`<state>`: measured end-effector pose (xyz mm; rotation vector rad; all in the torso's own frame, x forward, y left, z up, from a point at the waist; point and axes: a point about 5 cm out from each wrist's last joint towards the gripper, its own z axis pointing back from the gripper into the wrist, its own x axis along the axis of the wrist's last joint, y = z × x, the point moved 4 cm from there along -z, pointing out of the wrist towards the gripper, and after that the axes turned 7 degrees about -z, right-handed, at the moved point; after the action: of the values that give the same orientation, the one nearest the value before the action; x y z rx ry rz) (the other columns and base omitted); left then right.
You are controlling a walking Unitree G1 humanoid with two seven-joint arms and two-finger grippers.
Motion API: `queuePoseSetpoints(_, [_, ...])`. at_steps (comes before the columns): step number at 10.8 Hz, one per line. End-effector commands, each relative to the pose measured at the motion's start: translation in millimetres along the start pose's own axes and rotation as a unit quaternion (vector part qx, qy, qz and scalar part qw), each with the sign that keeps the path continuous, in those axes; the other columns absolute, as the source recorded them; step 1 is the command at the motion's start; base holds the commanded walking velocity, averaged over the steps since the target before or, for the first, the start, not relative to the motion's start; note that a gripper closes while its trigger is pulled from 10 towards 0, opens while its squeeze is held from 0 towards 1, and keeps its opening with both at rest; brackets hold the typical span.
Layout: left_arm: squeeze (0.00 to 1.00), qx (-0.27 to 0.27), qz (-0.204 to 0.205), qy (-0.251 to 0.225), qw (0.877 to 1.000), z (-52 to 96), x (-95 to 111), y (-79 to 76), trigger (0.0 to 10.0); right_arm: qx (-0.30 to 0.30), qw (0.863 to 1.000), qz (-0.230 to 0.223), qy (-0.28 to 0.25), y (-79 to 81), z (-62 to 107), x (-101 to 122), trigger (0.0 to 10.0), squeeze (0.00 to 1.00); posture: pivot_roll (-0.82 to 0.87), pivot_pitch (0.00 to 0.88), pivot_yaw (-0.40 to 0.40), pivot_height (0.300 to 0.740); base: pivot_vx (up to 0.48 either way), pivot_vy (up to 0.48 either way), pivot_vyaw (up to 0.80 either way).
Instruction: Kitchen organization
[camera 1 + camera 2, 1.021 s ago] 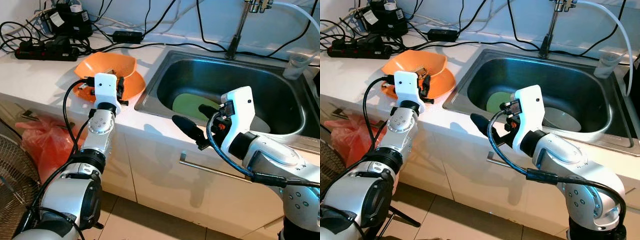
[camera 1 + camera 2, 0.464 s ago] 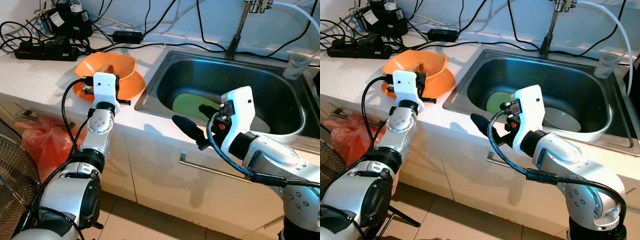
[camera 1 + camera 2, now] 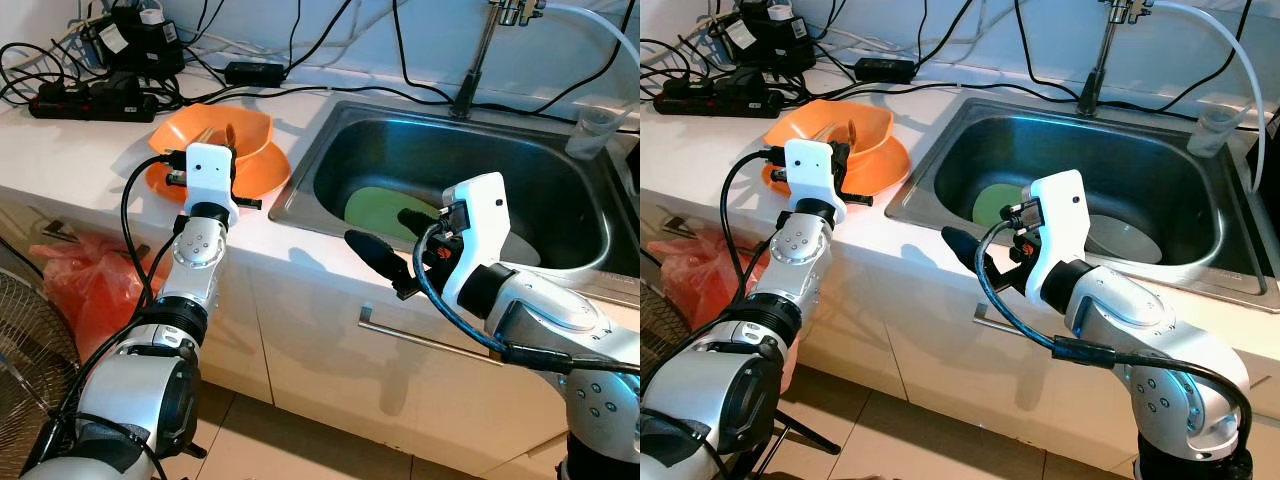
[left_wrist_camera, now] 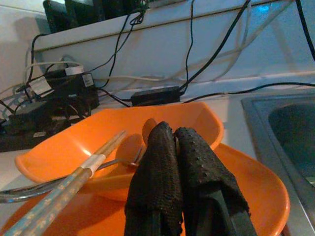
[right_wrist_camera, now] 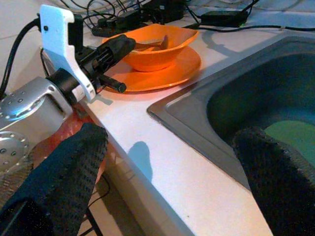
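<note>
On the white countertop (image 3: pixel 90 150), left of the stainless steel sink (image 3: pixel 560 170), a glossy orange bowl (image 4: pixel 64 147) sits on a matching orange plate (image 4: pixel 256 196) and holds a pair of pale wooden chopsticks (image 4: pixel 69 184) and a metal spoon (image 4: pixel 29 189) leaning on its rim. In the sink basin lie a flat round green plate (image 3: pixel 375 208) and a grey plate (image 3: pixel 1125 240). The left gripper (image 4: pixel 174 147) hovers over the orange plate just before the bowl with its black fingers pressed together on nothing, while the right gripper (image 5: pixel 172 162) hangs over the counter edge beside the sink, fingers spread wide and empty.
</note>
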<state>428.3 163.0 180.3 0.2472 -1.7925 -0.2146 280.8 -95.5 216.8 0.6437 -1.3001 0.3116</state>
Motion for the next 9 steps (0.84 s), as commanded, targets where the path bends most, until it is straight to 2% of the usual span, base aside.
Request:
queuePoseSetpoints(1, [0.00,-0.001,0.004,-0.024,1.000,-5.8,14,-1.3,0.0,-0.001,1.000,0.003,-0.007,-1.0,-0.8,4,10.0,0.00,-0.22,0.000,-0.003,0.740,0.000,0.000,0.00])
queuePoseSetpoints(5, [0.00,-0.016,0.004,-0.094,0.995,-12.9,48,-8.1,0.0,0.024,0.999,-0.017,-0.028,1.6,-12.1,10,10.0,0.00,-0.15,0.000,0.010,0.740,0.000,0.000,0.00])
queuePoseSetpoints(7, [0.00,-0.020,0.005,-0.113,0.993,-13.2,57,-8.9,0.0,0.037,0.999,-0.018,-0.033,3.9,-19.1,11,10.0,0.00,-0.12,0.000,0.021,0.740,0.000,0.000,0.00])
queuePoseSetpoints(9, [0.00,-0.039,0.010,-0.135,0.990,-13.8,68,-16.5,0.0,0.047,0.998,-0.015,-0.041,7.4,-25.6,14,10.0,0.00,-0.11,0.000,0.039,0.740,0.000,0.000,0.00])
